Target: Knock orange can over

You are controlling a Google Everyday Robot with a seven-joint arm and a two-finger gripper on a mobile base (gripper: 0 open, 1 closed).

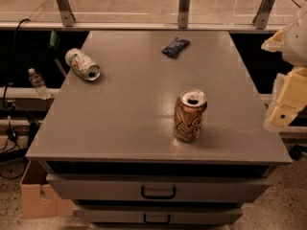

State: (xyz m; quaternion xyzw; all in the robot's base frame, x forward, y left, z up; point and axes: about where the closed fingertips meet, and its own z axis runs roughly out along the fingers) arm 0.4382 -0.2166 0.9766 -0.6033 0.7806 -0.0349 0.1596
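The orange can [190,116] stands upright on the grey cabinet top [129,109], right of centre and near the front edge. It is shiny copper-orange with a pale swirl logo and an opened silver top. My gripper [287,102], pale cream in colour, hangs at the right edge of the view. It is beside the cabinet's right edge, well to the right of the can and apart from it.
A whitish-green can [82,64] lies on its side at the back left of the top. A dark blue packet [175,47] lies at the back centre. Drawers [158,189] face the front. A cardboard box [38,195] and a water bottle [37,83] are at the left.
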